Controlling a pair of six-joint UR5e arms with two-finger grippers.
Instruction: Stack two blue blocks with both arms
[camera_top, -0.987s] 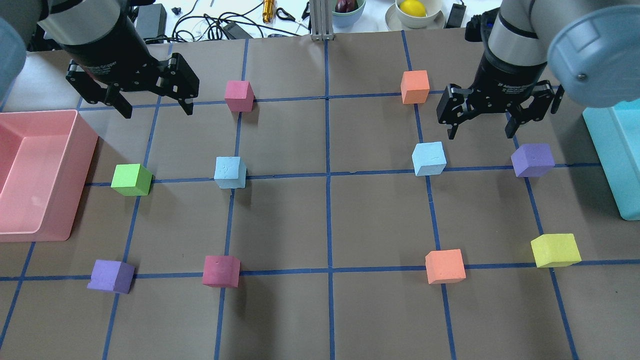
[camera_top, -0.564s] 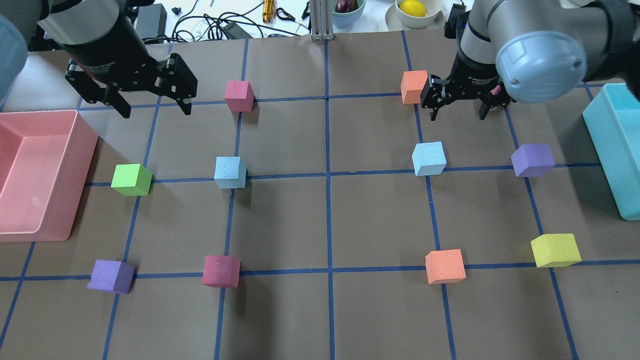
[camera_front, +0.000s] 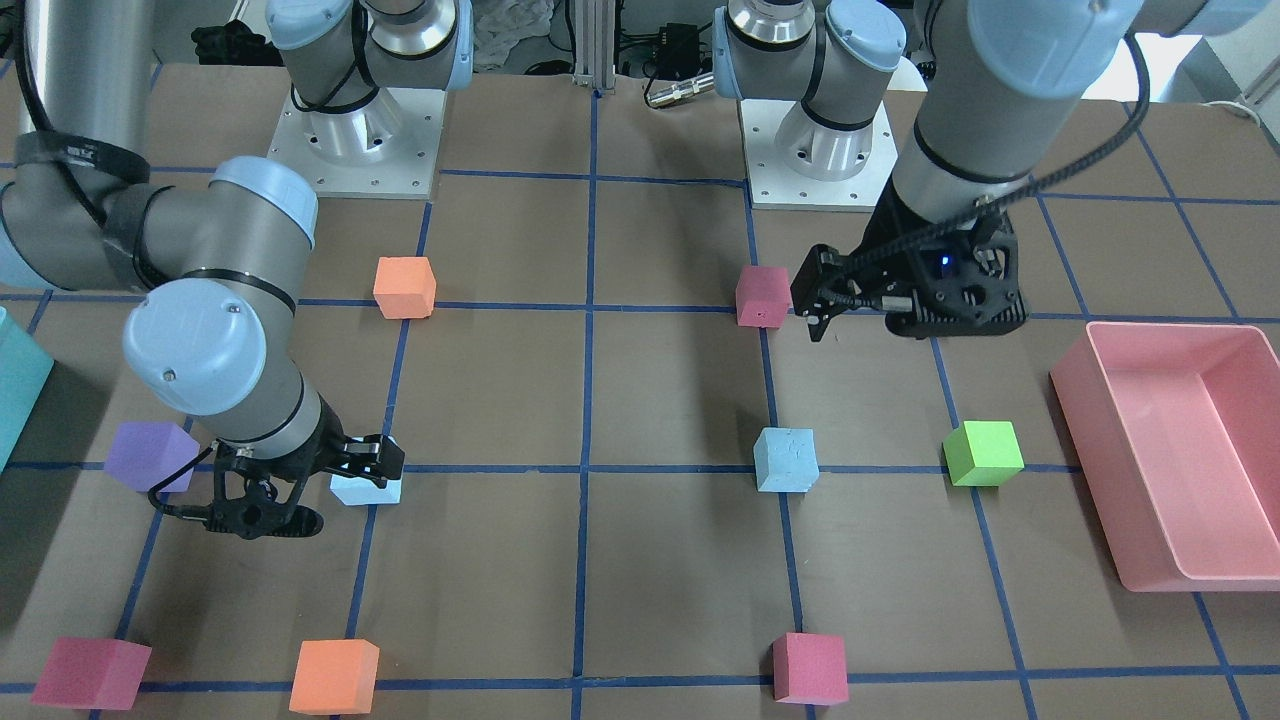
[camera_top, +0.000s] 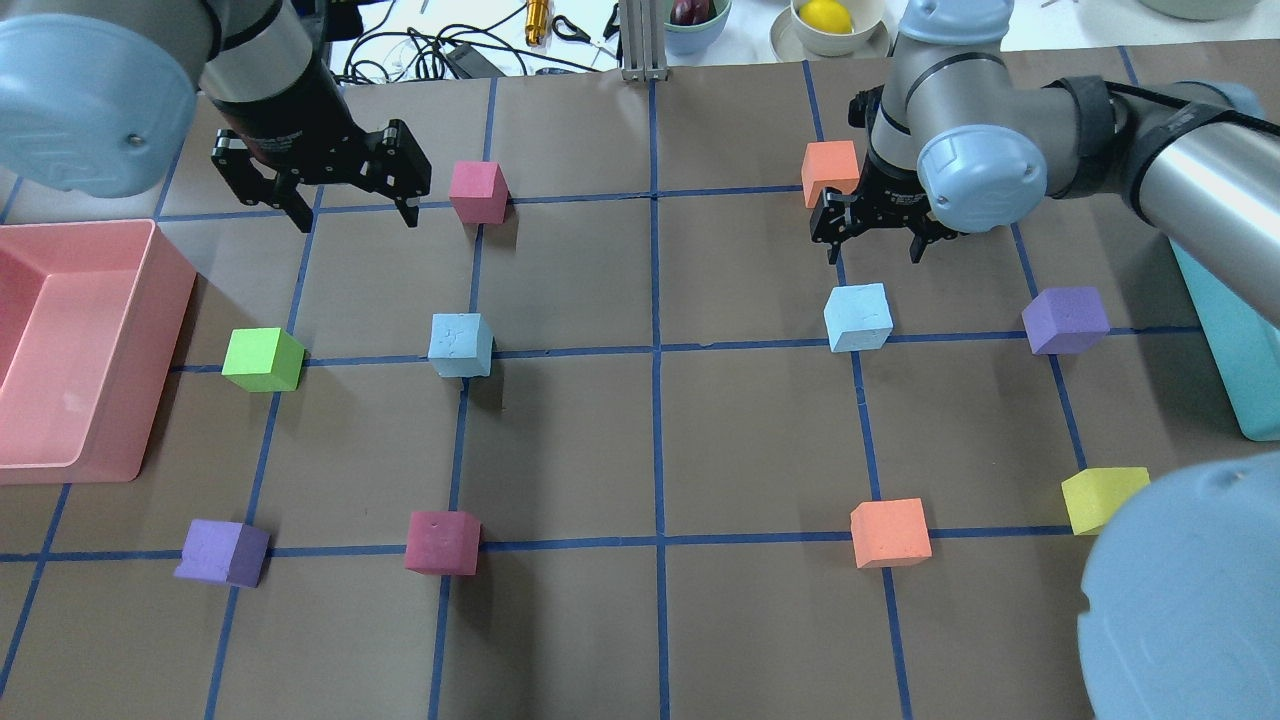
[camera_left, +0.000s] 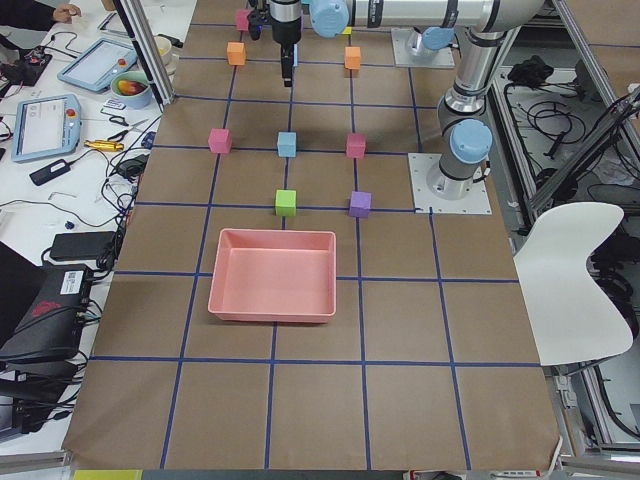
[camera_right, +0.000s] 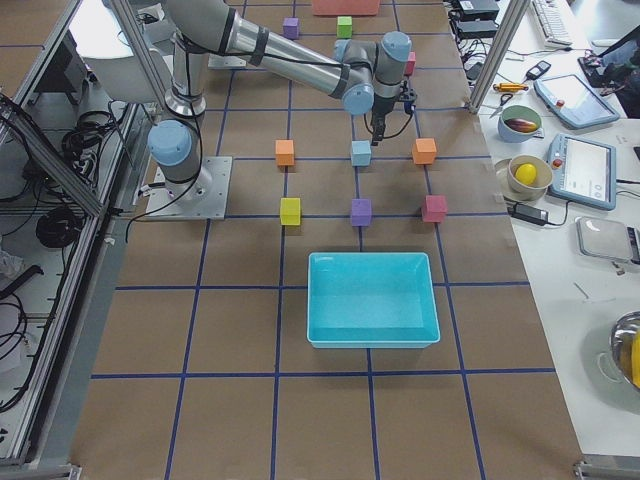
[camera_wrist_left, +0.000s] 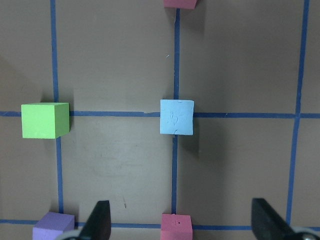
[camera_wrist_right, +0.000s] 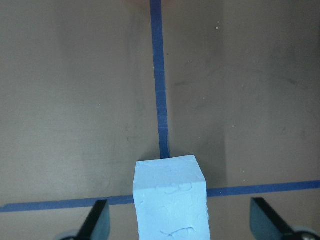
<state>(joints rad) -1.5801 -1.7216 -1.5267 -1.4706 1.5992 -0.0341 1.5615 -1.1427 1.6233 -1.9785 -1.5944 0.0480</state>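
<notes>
Pale sky-blue foam cube (camera_wrist_right: 170, 200) sits centred below my wide-open right gripper (camera_top: 876, 255), ready for grabbing; left gripper (camera_top: 358, 225) gapes too.

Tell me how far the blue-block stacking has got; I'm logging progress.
Done: nothing; the left blue block and right blue block sit apart on the table. In hand: the right gripper, open, is lined up over the right blue block, not gripping. The left gripper hovers open, short of the left blue block. Left: grasp, lift, stack.
</notes>
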